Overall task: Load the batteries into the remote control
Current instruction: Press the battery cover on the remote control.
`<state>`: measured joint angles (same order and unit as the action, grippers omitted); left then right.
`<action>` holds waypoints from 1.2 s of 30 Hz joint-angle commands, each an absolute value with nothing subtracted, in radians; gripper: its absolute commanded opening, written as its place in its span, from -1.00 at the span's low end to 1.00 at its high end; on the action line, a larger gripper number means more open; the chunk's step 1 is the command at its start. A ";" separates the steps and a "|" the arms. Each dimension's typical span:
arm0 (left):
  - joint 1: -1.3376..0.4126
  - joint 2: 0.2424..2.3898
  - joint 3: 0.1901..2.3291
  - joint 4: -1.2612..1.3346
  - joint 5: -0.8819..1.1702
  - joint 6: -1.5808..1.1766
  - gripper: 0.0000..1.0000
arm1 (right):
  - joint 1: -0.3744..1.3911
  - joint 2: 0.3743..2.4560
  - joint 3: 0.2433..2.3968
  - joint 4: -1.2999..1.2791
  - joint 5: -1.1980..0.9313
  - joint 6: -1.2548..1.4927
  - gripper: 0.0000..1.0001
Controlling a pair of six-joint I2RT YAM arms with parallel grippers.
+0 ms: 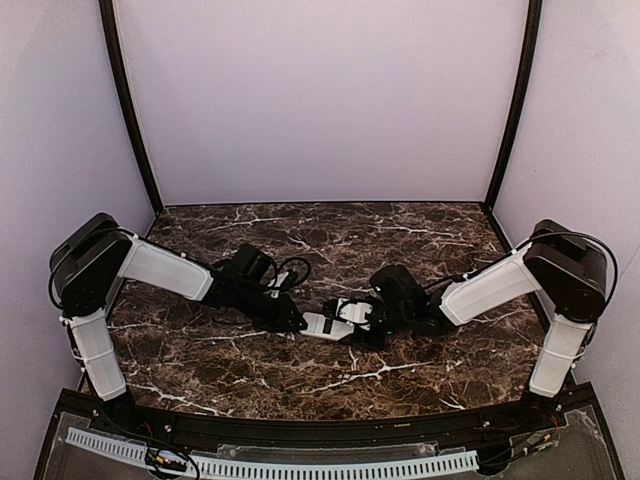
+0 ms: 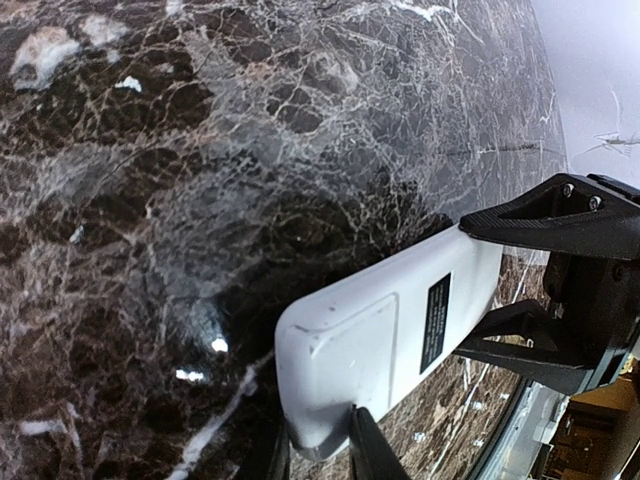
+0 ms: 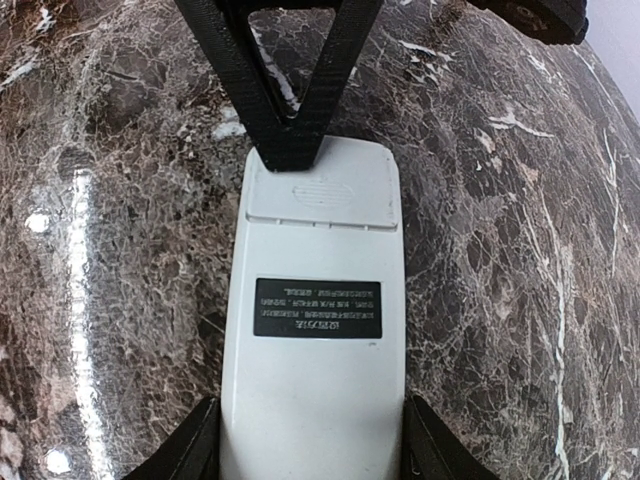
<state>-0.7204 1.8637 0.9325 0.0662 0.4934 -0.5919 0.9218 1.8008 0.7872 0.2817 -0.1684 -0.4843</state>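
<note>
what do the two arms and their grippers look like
Both the left arm and right arm have white link covers between bulky black joint housings, with thin black cables looping along them. The left gripper and right gripper are black, with open triangular-frame fingers.

The top external camera is looking down from above and behind the arms (image 1: 160, 268), taking in the whole marble table (image 1: 420, 240). Both wrist cameras are sitting low and close, facing each other from opposite ends of the remote control (image 1: 330, 322), which all three views are sharing.
</note>
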 commanded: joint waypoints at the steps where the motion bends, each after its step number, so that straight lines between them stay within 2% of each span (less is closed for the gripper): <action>1: -0.738 1.940 0.899 -0.123 0.343 -0.561 -0.61 | 0.930 1.826 0.778 0.248 -0.211 -0.486 -0.98; 17: -0.799 2.032 0.953 -0.127 0.367 -0.584 -0.77 | 0.940 1.828 0.799 0.286 -0.233 -0.474 -1.00; 36: -0.858 2.089 0.895 0.106 0.495 -0.766 -0.76 | 0.948 1.832 0.774 0.418 -0.232 -0.381 -1.00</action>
